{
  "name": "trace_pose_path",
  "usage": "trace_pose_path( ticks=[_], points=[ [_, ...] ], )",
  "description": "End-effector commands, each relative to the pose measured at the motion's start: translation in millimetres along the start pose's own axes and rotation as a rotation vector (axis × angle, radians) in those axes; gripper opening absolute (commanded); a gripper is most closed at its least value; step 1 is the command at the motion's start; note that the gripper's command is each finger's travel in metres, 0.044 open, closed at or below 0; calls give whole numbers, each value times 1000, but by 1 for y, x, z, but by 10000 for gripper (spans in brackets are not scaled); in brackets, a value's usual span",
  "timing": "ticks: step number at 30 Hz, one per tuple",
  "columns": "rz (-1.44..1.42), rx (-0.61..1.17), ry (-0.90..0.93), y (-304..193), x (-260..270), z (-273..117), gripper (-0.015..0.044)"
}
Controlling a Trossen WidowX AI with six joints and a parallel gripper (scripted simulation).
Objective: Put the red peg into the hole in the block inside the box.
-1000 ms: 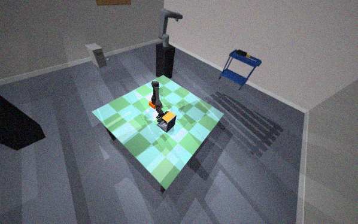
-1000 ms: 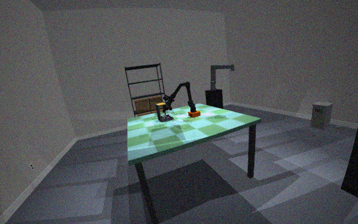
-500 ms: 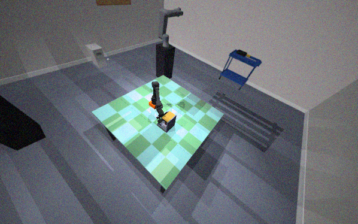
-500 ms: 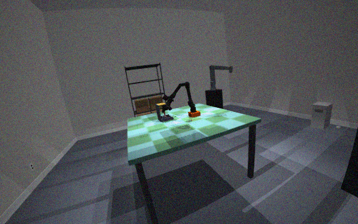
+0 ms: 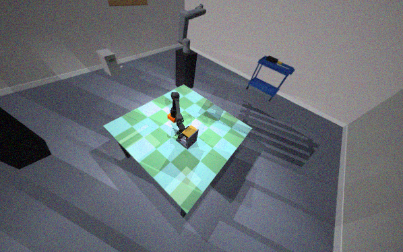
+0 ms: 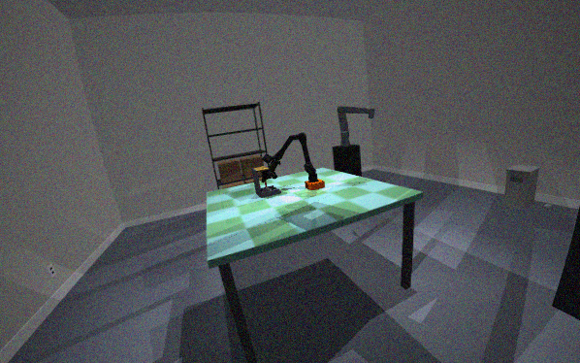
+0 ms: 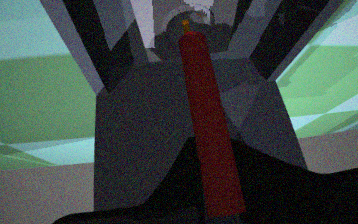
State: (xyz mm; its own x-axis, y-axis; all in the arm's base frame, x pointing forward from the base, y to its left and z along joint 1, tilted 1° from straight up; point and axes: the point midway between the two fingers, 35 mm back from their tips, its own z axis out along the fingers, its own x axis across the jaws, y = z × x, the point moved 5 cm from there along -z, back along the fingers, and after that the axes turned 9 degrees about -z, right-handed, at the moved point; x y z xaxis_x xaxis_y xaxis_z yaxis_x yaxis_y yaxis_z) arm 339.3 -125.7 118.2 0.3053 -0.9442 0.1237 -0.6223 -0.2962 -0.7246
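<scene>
My gripper is shut on the red peg. It is at the open front of the box, just in front of the yellow-orange roof. In the wrist view the peg slants a little, its far end over the near part of the dark round hole in the block. The peg end hides part of the hole. I cannot tell whether the peg touches the block or has entered the hole.
The box's side walls rise on the left and right in the wrist view. The arm's orange base stands on the checkered table. A blue cart and a shelf rack stand away from the table.
</scene>
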Motion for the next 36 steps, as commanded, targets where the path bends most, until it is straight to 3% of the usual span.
trace_pose_path(
  ticks=[1,36],
  points=[
    [3,1,5,-1,2,1,0],
    [4,0,4,24,-4,24,0]
  ],
)
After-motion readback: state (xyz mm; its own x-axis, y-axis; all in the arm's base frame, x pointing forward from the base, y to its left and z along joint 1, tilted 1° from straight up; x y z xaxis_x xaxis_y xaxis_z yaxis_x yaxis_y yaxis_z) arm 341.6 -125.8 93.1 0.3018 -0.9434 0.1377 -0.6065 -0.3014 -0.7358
